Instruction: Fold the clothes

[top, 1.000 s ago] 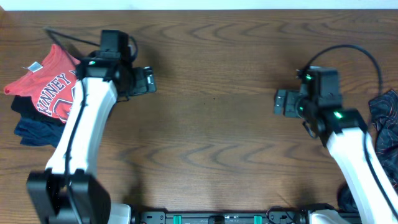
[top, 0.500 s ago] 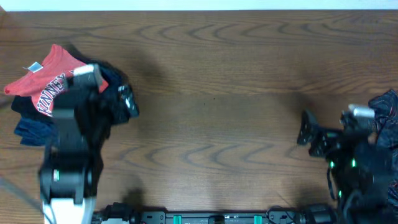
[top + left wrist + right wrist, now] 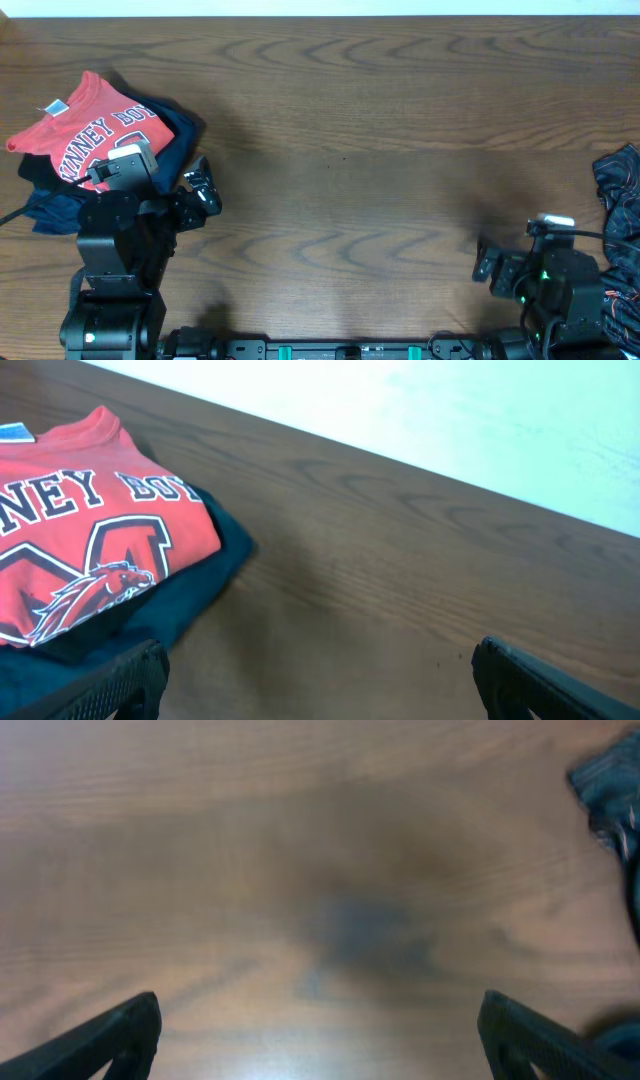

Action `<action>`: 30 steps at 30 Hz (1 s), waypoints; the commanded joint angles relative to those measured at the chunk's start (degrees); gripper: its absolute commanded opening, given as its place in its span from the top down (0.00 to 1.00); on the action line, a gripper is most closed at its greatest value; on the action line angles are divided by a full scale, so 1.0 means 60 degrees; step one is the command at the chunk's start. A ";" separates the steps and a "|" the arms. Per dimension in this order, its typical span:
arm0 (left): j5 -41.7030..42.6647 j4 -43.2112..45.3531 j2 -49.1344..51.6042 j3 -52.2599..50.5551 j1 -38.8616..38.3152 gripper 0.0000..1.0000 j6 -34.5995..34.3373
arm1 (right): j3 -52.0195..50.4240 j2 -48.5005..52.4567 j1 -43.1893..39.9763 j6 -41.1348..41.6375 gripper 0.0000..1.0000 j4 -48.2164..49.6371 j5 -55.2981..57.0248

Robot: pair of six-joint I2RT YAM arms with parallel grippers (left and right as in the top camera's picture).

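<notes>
Clothes: coral-red printed cotton T-shirt [image 3: 85, 135] on navy pile [image 3: 176, 126], far left; looks folded.
Next: crumpled dark plaid garment [image 3: 622, 195], right edge; drag to centre, flatten first.
Left gripper [image 3: 204, 186]: wide open, empty.
Right gripper [image 3: 488, 266]: wide open, empty.

Even, soft light – faint shadows on the table [image 3: 340, 120] – right wrist view blurred.

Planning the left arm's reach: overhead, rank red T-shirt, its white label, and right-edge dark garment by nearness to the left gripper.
From the left gripper:
1. Red T-shirt, just up-left.
2. White label, shirt's far-left corner.
3. Dark garment, far right edge.
</notes>
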 commanded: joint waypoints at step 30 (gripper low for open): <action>-0.0106 -0.0157 0.0087 -0.0036 0.0007 0.02 -0.0044 | -0.2747 -0.3406 -0.0066 -0.3220 0.01 0.5446 -0.1107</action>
